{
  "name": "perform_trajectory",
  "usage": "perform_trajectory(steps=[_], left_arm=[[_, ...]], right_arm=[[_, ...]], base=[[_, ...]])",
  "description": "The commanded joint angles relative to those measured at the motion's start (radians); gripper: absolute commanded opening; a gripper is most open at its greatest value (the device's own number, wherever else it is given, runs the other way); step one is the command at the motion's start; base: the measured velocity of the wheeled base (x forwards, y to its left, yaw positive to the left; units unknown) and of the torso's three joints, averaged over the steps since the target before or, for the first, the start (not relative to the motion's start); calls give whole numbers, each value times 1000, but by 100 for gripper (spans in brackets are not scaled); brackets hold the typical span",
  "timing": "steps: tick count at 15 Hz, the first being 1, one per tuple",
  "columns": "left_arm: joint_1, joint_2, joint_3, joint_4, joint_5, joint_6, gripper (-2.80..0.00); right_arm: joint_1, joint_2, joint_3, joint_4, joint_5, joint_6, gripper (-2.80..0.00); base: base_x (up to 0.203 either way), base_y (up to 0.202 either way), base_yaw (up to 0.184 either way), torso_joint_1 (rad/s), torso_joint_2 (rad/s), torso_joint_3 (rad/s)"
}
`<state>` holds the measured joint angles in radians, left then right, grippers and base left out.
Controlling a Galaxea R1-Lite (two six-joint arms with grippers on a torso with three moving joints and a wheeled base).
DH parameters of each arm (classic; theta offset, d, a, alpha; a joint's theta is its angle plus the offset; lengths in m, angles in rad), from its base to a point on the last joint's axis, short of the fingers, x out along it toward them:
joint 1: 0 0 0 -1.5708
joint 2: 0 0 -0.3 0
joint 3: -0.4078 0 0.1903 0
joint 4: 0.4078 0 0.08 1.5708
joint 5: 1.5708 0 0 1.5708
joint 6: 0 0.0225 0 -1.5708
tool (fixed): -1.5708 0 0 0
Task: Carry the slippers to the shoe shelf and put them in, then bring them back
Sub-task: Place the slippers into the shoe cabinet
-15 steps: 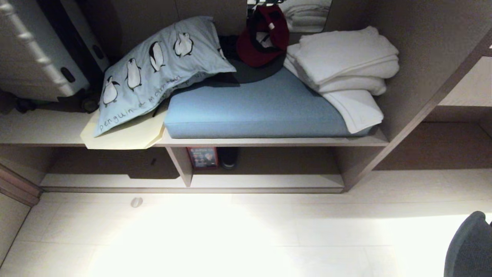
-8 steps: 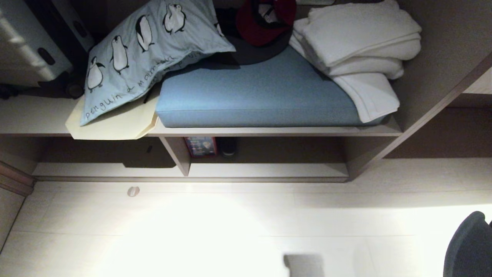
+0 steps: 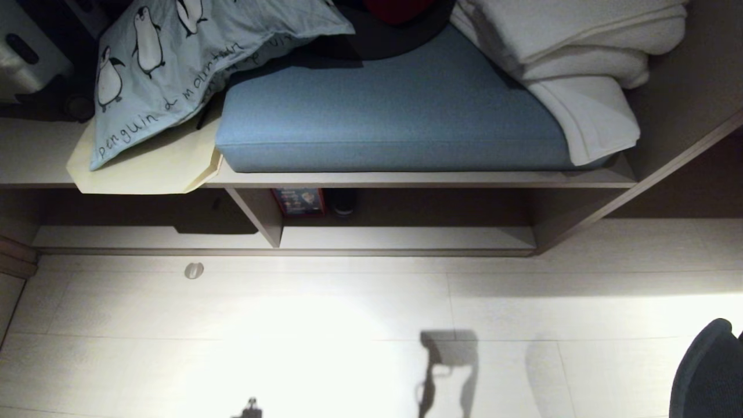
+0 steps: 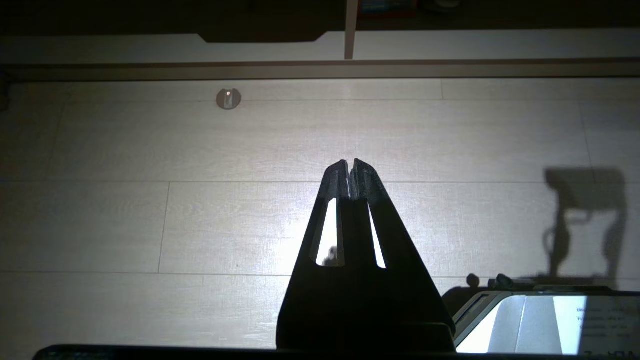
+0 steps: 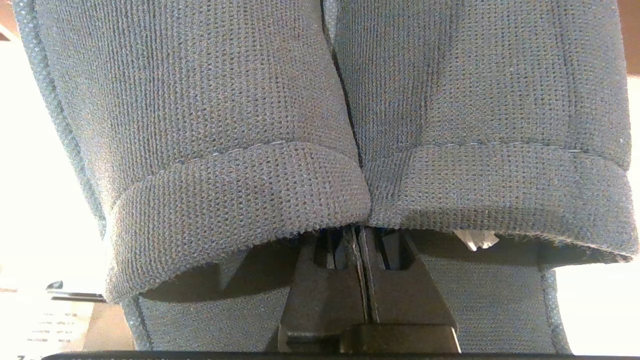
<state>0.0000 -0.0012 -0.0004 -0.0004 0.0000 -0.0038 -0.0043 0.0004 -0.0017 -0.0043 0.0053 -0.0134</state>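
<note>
Right wrist view: right pincer (image 5: 361, 235) pinching the slippers (image 5: 350, 125).
Shoe shelf (image 3: 406, 238) just ahead, nothing placed yet; put-in and return remain. Left pincer (image 4: 350, 167) pressed together, empty.

Head view high, facing down at shelf (image 3: 406, 238) and floor (image 3: 325, 313), left wrist low over the same floor (image 4: 200, 150), right wrist pressed close against slippers (image 5: 320, 125)

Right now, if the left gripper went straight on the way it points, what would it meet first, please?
Probably the pale floor: the left gripper, shut and empty, aims over bare boards toward the shoe shelf. Nothing lies between, though the depth is hard to judge.
</note>
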Motion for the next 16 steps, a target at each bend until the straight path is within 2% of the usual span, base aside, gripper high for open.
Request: perform_trajectory(steps=[1, 16], left_arm=[[0, 1, 0, -1, 0, -1, -280], [0, 1, 0, -1, 0, -1, -280]], right_arm=[[0, 1, 0, 0, 1, 0, -280], [0, 1, 0, 0, 1, 0, -280]], base=[[0, 0, 0, 3, 0, -195], [0, 0, 0, 1, 2, -198]])
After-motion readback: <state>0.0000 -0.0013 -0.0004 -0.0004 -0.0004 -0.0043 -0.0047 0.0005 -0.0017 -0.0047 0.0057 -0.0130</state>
